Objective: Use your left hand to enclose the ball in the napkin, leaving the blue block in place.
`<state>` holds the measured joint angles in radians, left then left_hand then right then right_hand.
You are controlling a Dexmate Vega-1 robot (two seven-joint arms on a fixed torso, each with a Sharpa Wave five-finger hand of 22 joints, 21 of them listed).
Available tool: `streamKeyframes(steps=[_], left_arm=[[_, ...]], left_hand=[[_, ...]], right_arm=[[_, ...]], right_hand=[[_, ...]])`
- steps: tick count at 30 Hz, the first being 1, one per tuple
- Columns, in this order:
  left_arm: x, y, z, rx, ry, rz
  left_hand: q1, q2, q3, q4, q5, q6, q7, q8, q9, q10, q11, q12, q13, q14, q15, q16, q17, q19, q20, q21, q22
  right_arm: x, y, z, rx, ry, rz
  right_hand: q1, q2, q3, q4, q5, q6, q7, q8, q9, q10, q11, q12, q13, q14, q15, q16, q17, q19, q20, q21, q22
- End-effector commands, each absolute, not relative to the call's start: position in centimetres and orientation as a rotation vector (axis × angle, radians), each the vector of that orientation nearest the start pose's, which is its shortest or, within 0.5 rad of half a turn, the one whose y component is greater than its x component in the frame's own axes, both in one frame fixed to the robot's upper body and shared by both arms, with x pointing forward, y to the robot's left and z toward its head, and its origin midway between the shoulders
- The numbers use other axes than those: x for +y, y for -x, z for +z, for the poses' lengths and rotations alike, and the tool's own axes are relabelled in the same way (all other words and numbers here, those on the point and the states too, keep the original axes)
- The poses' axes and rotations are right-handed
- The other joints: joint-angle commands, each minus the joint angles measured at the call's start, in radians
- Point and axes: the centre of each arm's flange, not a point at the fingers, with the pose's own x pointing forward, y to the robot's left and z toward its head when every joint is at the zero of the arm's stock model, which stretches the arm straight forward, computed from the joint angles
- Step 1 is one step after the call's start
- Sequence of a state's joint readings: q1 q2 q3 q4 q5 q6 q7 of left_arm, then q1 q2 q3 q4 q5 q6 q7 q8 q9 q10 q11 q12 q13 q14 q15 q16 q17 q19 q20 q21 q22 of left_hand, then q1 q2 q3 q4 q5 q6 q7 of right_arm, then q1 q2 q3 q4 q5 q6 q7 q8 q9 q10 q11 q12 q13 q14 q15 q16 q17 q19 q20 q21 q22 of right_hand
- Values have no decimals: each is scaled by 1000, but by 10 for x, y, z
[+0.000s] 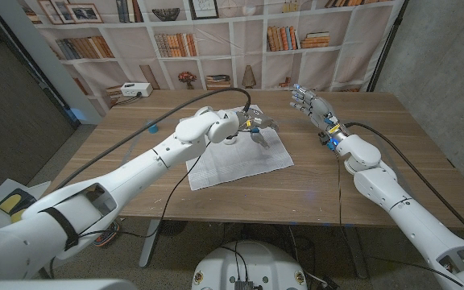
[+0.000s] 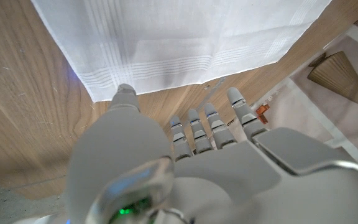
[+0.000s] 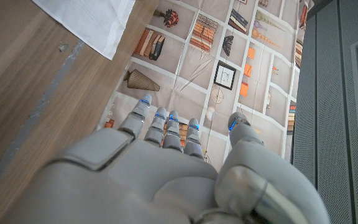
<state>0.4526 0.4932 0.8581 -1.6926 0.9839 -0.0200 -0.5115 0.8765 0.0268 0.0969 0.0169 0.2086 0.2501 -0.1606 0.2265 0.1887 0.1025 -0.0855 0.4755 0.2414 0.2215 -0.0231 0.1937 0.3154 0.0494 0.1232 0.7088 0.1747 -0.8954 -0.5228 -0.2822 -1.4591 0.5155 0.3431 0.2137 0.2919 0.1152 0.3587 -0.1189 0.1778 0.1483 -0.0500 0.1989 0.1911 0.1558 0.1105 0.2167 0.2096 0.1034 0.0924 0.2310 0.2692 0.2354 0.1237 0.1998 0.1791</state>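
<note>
A white napkin lies spread at the middle of the wooden table. My left hand hovers over the napkin's right edge with its fingers apart and nothing in them. The left wrist view has that hand reaching toward the napkin, its thumb at the hem. A small pale round shape sits in shadow under the hand; I cannot tell whether it is the ball. A small blue thing, maybe the block, lies on the table's left part. My right hand is raised at the far right, fingers spread and empty.
A black cable arcs over the table to the left arm, and another cable runs by the right forearm. A bookshelf backdrop hangs behind the table. The napkin's corner lies well away from my right hand.
</note>
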Motion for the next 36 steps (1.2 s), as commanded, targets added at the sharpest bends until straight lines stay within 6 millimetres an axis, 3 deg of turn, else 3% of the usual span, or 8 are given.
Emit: streamKeyframes(steps=[1,12,18,21,31,36], left_arm=[[-9,-577,40,-833,-2017,-467],[-17,-570,30,-908,-2043,-476],[-18,-570,19,-975,-2120,-389],[-18,-573,14,-975,-2153,-366],[-16,-584,4,-978,-2191,-323],[-14,-591,-1,-968,-2198,-340]], left_hand=[[-9,-5,-5,-2,4,15,-1,9,2,2,3,-1,1,-3,1,4,-3,-2,8,-7,4],[0,-21,-8,-18,14,71,-13,23,2,14,-2,-3,-2,1,-6,7,-16,8,5,-14,4],[14,-30,-7,-33,24,128,-18,38,3,33,-15,-1,-5,12,-14,12,-27,19,0,-20,4],[19,-35,-7,-40,30,154,-32,43,3,42,-23,0,-7,20,-27,14,-33,21,-2,-24,4],[30,-35,-4,-48,37,174,-27,45,3,49,-31,-1,-9,30,-36,18,-39,25,-6,-30,4],[38,-31,1,-55,42,195,-36,49,3,55,-34,-2,-10,34,-41,19,-43,34,-11,-31,4]], right_arm=[[-270,-609,13,-767,128,389],[-274,-612,10,-767,127,390],[-275,-613,9,-760,118,389],[-275,-614,8,-758,115,389],[-278,-615,6,-753,119,385],[-279,-615,6,-752,119,383]], right_hand=[[-3,1,-1,1,0,13,0,1,0,5,-4,-3,3,10,2,0,3,3,6,6,2],[-7,3,-3,3,0,16,0,1,0,7,-1,-3,3,10,3,1,3,3,5,6,2],[-8,3,-4,3,0,17,1,1,0,7,-1,-3,3,10,3,1,3,4,5,6,2],[-8,3,-4,3,0,17,1,1,0,6,1,-3,3,11,3,2,3,4,5,6,2],[-9,3,-5,4,0,18,2,1,0,7,-2,-3,3,10,4,1,3,4,5,6,2],[-10,3,-6,4,0,17,1,1,0,6,-4,-4,3,9,3,1,3,4,5,6,2]])
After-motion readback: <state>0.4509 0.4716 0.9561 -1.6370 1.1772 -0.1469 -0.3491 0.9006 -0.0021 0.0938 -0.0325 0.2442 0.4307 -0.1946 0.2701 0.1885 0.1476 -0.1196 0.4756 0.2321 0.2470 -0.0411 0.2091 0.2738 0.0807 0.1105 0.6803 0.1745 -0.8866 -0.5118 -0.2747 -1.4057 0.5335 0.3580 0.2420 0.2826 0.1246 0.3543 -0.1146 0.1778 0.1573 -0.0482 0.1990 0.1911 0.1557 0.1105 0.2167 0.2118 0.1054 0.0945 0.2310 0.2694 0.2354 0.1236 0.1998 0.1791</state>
